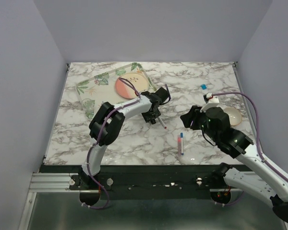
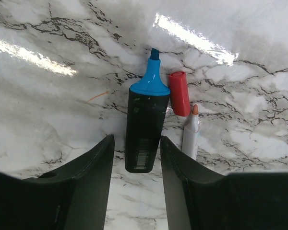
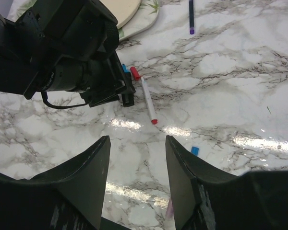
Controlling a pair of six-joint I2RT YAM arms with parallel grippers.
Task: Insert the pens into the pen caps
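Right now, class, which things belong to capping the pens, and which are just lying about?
Job: dark blue-tipped marker, red plastic cap, white red-tipped pen, thin navy pen, small blue cap.
Lying about: leaf-print tray, round peach plate, white bowl.

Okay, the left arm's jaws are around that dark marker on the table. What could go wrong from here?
1. The red cap and white pen lie right beside the dark marker, so the open jaws of the left gripper could knock them away as they close.
2. The jaws straddle only the marker's rear end, so it may tilt when lifted.
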